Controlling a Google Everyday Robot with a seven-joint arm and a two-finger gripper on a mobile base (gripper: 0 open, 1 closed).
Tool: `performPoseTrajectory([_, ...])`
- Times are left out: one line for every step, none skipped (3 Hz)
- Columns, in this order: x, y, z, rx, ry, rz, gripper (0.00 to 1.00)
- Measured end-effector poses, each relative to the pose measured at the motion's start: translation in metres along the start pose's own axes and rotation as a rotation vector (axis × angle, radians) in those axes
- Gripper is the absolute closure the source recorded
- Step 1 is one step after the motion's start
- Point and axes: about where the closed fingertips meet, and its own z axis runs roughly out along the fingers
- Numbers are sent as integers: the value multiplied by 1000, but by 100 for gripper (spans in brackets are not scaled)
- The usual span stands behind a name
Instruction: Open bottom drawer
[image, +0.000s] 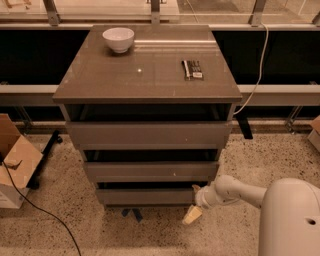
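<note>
View from above and in front of a three-drawer cabinet (148, 75) standing on a speckled floor (75, 210). You will find the bottom drawer (147, 196) lowest in the stack, just above the floor; its flat, handleless front looks the narrowest of the three, and a dark strip shows between its top edge and the front above it. Over it sit the middle drawer (150, 171), marked by a small white speck, and the taller top drawer (149, 135), each with a similar dark strip along its upper edge. Note the gripper (197, 204) at the right end of the bottom drawer, low and close to the floor, right at the front's right-hand corner; you cannot tell from this view whether it is open or closed, nor whether it touches the drawer. The pale arm (240, 190) runs from the gripper to the right, into the rounded white robot body (290, 220) that fills the lower right corner. On the cabinet top, a white bowl (118, 39) stands near the back left, and a small dark flat object (192, 69) lies toward the right, well apart from the bowl. To your left, an open cardboard box (15, 160) rests on the floor, with a black cable (45, 215) trailing beside it. A white cable (257, 75) hangs down behind the cabinet on the right. A small blue piece (131, 214) shows on the floor under the bottom drawer.
</note>
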Motion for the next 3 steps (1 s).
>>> performPoseTrajectory([1, -13, 17, -3, -2, -1, 0])
performPoseTrajectory([3, -23, 37, -26, 0, 1, 0])
performPoseTrajectory([7, -31, 58, -55, -2, 16, 0])
